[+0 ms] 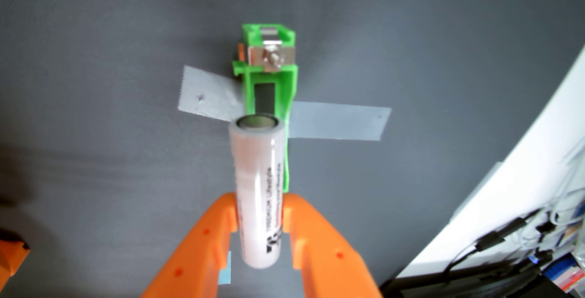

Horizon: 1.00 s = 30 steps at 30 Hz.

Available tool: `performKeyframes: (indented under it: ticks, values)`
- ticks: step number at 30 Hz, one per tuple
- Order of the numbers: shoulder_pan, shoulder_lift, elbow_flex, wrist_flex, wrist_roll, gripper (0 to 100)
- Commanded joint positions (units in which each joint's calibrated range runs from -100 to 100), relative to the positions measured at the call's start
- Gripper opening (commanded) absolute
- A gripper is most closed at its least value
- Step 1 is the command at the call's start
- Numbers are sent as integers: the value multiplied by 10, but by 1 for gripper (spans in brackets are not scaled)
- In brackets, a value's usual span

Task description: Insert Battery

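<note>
Orange gripper (260,214) clamping white battery (258,190) at lower half — rigid, slick-wrapped, likely slipping — hovering above green holder (269,73).

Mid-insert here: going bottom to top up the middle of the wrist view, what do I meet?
Orange claw gripping the white battery → battery's metal end → open slot of the green holder → metal contact with screw at the holder's far end.

Ahead of the orange plastic pincer (259,212): near half of green plastic holder (269,73) hidden behind white cylindrical battery (258,190). Print on battery blurred, partly readable. Pincer base cut off below.
</note>
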Motion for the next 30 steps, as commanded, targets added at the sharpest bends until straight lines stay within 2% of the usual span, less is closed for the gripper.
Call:
performKeyframes:
  ticks: [1,30]
  values:
    - [2,16,-22,-3,-2,2]
    - [2,28,-22,-30,-12,1]
